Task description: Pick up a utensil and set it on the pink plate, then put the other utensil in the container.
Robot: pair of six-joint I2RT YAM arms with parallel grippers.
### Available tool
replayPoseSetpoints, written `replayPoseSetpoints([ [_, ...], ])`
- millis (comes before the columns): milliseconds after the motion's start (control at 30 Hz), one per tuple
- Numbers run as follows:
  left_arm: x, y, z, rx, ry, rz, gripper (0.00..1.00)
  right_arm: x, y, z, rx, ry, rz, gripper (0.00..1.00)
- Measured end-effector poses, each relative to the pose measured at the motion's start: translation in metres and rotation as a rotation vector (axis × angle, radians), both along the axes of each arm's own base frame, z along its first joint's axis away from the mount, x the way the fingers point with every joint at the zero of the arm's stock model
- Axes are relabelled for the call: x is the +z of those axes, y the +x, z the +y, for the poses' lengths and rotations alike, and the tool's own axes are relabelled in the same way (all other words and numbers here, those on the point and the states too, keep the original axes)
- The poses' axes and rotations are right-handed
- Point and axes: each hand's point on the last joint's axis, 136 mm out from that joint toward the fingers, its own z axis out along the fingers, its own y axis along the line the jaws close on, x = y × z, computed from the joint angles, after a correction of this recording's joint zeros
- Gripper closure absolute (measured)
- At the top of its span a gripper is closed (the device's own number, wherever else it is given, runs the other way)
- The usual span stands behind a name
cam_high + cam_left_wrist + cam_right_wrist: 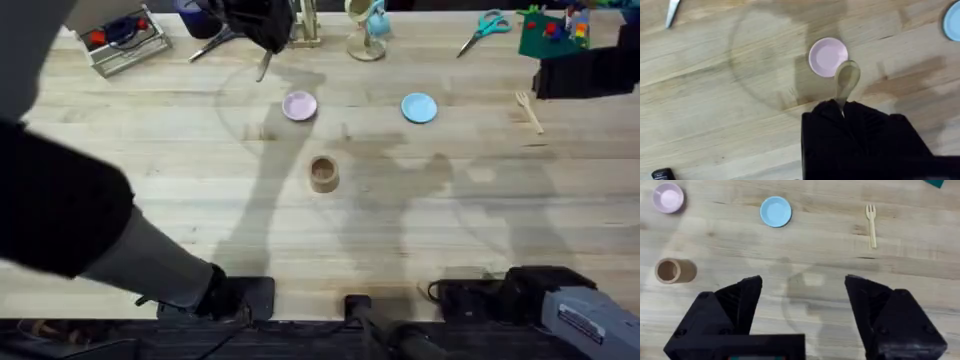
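Taking the pink plate [299, 106] as the landmark: far to its left, at the table's back corner, sits a metal tray [122, 40] holding red and blue items. Just behind and to the left of the plate, the left gripper [262, 30] hangs above the table with its fingers clamped on the wooden spoon [846, 80]; the left wrist view shows the spoon's bowl jutting out beside the plate's rim, raised over the wood. The left arm reaches far forward from its base. In front of the plate and slightly right stands the tan cup [323, 173], upright and apart from it. Right of the plate lies the light blue plate [419, 107]. Farther right, the wooden fork [528, 110] rests flat near the right gripper. Scissors [484, 28] lie behind. The right gripper [802, 305] hangs above the table, fingers spread wide.
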Motion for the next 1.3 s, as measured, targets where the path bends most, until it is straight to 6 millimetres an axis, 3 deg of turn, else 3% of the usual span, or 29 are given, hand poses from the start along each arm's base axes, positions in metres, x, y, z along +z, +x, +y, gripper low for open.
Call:
replayPoseSetpoints([
  [733, -0.102, 0.033, -0.014, -0.011, 0.023, 0.193, 0.959, 0.000, 0.000, 0.000, 0.000, 0.000, 0.000, 0.005],
  [1000, -0.121, 0.040, -0.028, -0.037, 0.021, 0.188, 0.959, 0.000, 0.000, 0.000, 0.000, 0.000, 0.000, 0.005],
  [1300, -0.153, 0.029, -0.033, -0.044, 0.018, 0.222, 0.959, 0.000, 0.000, 0.000, 0.000, 0.000, 0.000, 0.005],
])
